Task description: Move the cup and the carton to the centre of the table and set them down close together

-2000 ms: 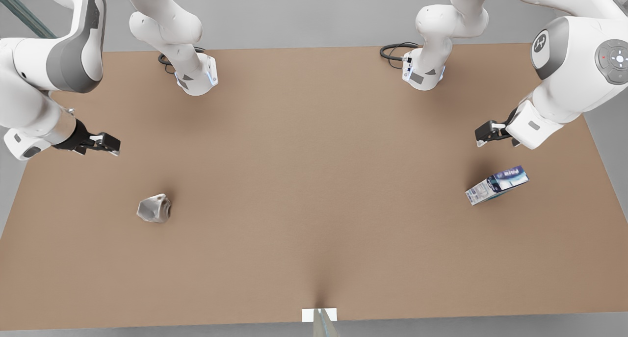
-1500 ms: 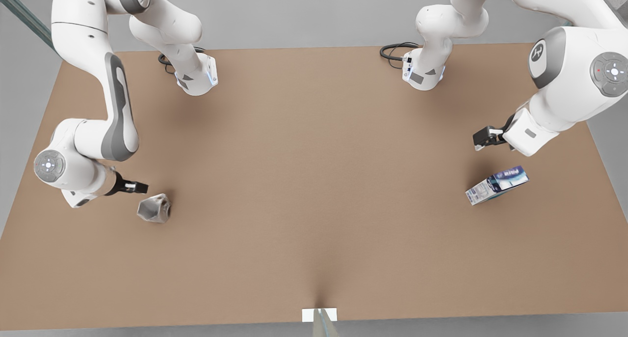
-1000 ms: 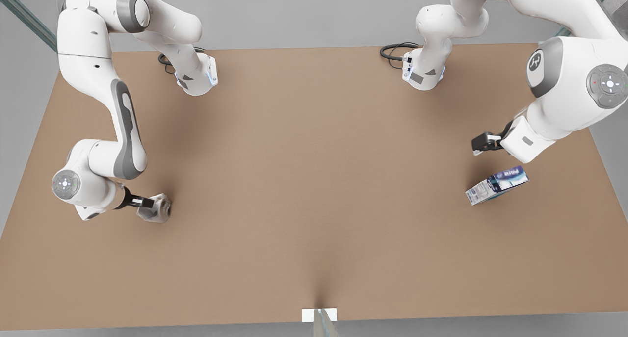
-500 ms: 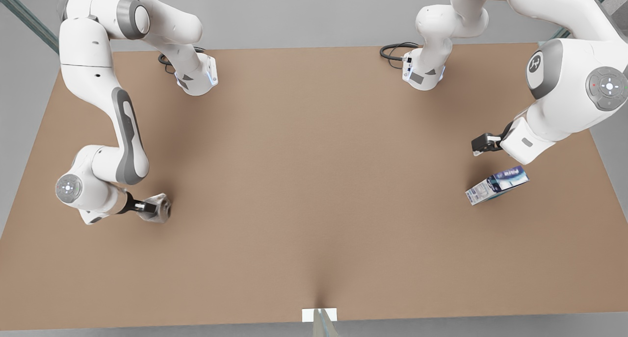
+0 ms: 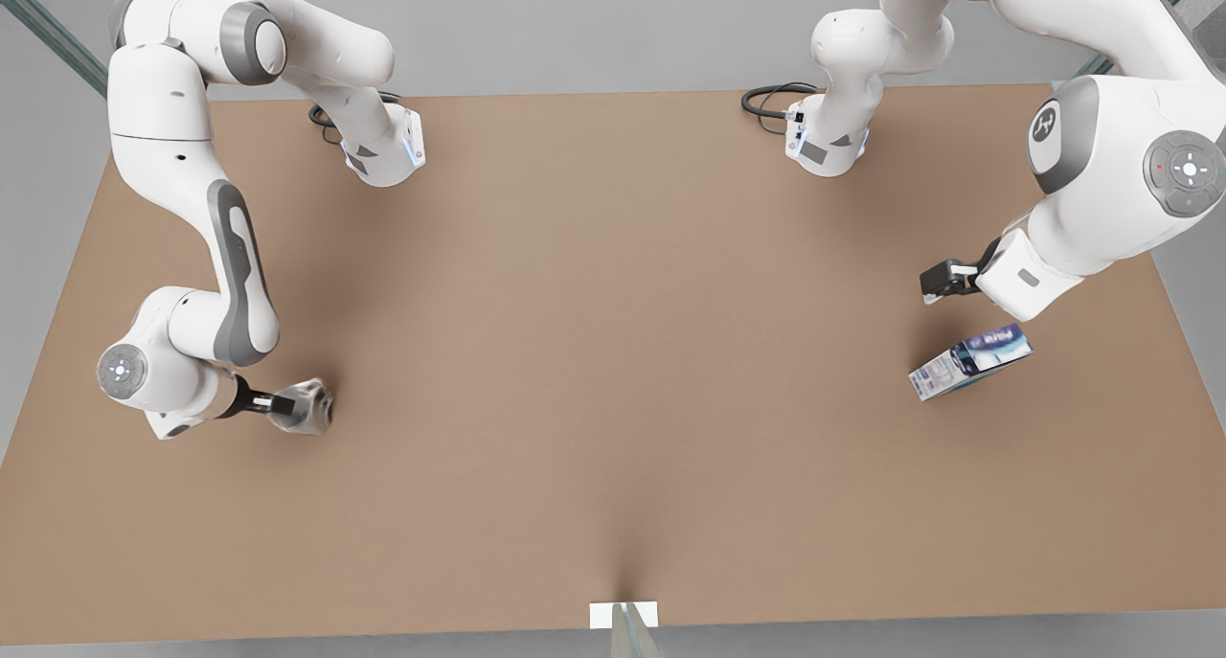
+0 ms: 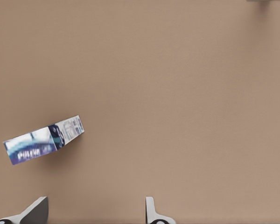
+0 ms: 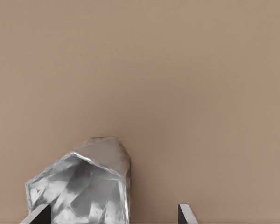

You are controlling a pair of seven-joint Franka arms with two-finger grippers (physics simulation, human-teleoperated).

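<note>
The pale faceted cup [image 5: 308, 408] lies on its side on the tan table [image 5: 613, 351] at the front view's left. My right gripper [image 5: 283, 406] is low against it, open. In the right wrist view the cup [image 7: 84, 186] sits between the two fingertips, close to one finger [image 7: 35, 215], with a gap to the other. The blue-and-white carton [image 5: 969, 361] lies at the front view's right. My left gripper [image 5: 937, 283] hovers open just behind it, apart from it. In the left wrist view the carton [image 6: 44, 139] lies off to one side of the left gripper [image 6: 93, 214].
Both arm bases [image 5: 383, 155] [image 5: 826, 146] stand at the table's far edge, with a black cable [image 5: 766, 98] beside one. A small white tab [image 5: 623, 615] sits at the near edge. Bare tabletop stretches between the cup and the carton.
My right gripper came down from above and behind the cup and slid its fingers around it. The left gripper only drifted slightly. Cup and carton have stayed put.
</note>
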